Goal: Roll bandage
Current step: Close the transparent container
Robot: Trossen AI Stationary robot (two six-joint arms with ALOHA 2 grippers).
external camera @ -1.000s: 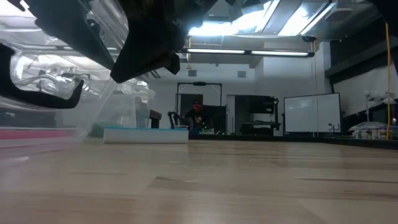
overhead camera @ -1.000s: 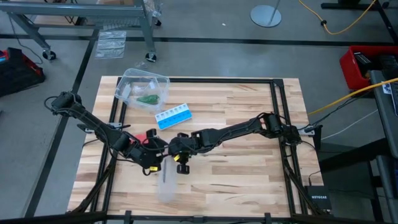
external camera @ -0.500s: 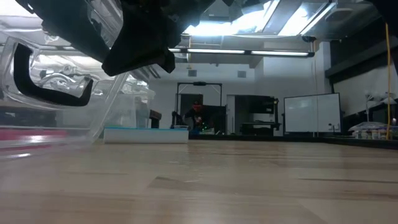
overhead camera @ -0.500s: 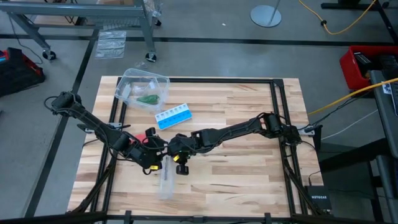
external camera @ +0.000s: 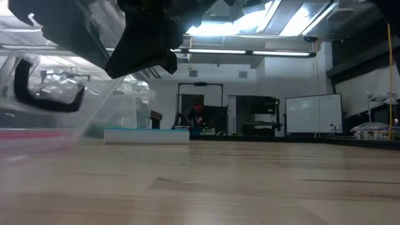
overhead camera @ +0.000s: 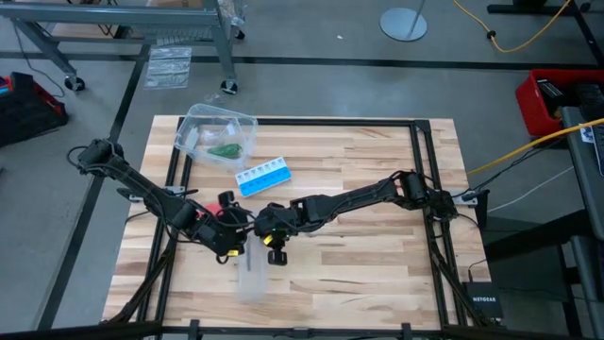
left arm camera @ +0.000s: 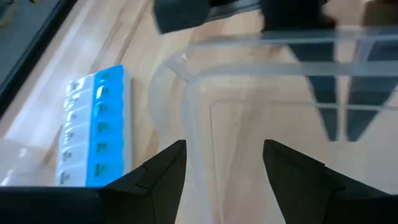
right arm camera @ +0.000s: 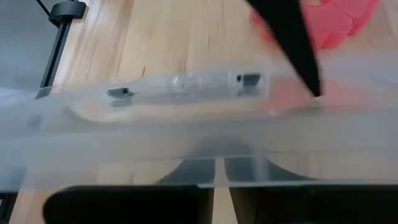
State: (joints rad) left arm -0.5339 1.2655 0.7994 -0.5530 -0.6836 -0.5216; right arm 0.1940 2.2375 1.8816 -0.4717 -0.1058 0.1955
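The dark green bandage (overhead camera: 225,150) lies inside a clear tub (overhead camera: 217,132) at the table's far left, and no gripper touches it. Both grippers meet near the table's left middle over a clear plastic lid (overhead camera: 250,274). My right gripper (overhead camera: 270,246) is shut on the lid. My left gripper (left arm camera: 224,168) is open, one finger on either side of the lid's rim (left arm camera: 189,118). In the low view one left finger (external camera: 44,94) shows through the tilted lid (external camera: 94,112). My right gripper pinches the lid's edge (right arm camera: 217,152) between its two fingers, coming slanting down from the table's right. The lid slopes down from the hold toward the table's near edge, where its low end seems to lie on the wood. My left gripper: I cannot tell whether its fingers touch the lid.
A blue-and-white pill box (overhead camera: 263,177) lies just beyond the grippers, and a red disc (overhead camera: 226,200) sits close to my left gripper. The dark frame rail (overhead camera: 415,170) runs round the tabletop. Bare wood (overhead camera: 368,274) lies toward the near right.
My left gripper has tipped a little at the wrist while staying in place. The clear lid has rocked steeper and then back, held at its upper edge by my right gripper.
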